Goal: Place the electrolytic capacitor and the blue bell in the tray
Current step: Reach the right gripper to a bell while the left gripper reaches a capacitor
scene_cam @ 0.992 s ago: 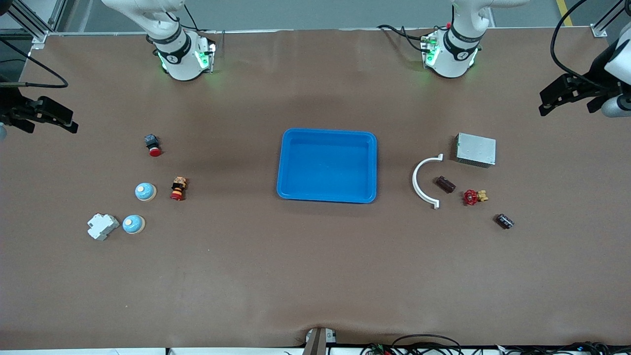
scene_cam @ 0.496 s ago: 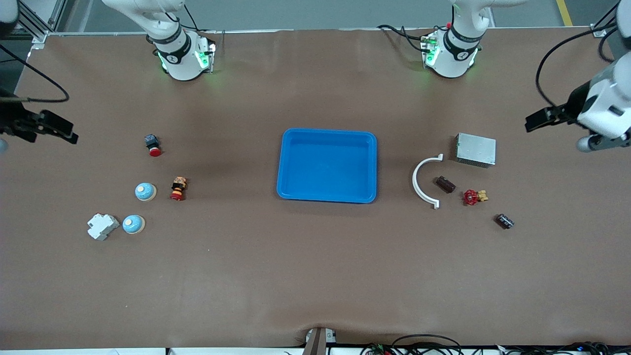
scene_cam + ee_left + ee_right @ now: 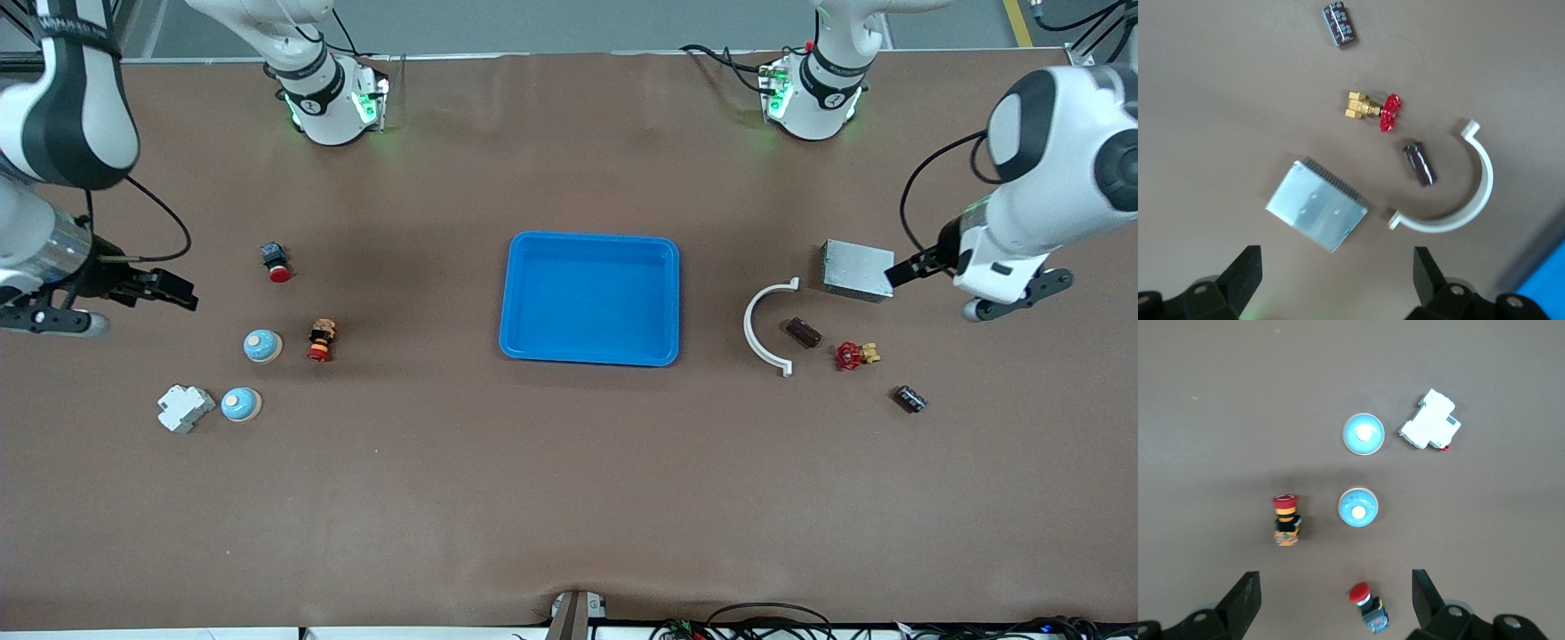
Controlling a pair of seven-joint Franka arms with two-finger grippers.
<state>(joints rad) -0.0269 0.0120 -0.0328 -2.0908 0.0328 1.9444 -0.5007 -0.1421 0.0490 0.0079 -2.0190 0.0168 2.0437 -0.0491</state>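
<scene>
The blue tray [image 3: 533, 338] lies empty at the table's middle; its corner shows in the left wrist view [image 3: 1546, 293]. Two blue bells [image 3: 262, 345] [image 3: 240, 404] stand toward the right arm's end, also in the right wrist view [image 3: 1358, 507] [image 3: 1363, 434]. A dark brown capacitor [image 3: 803, 332] [image 3: 1419, 164] and a black one [image 3: 909, 398] [image 3: 1339, 25] lie toward the left arm's end. My left gripper [image 3: 911, 267] [image 3: 1336, 253] is open and empty beside the grey box. My right gripper [image 3: 173, 292] [image 3: 1335, 576] is open and empty, above the table beside the bells.
A grey metal box [image 3: 857, 269], a white curved clamp [image 3: 766, 329] and a red valve [image 3: 855, 356] lie round the capacitors. A white breaker [image 3: 185, 407], a red push button [image 3: 276, 260] and a red and orange button [image 3: 321, 340] lie by the bells.
Both arms have swung in from the table's ends, each gripper now closer to its group of parts. No part on the table has moved.
</scene>
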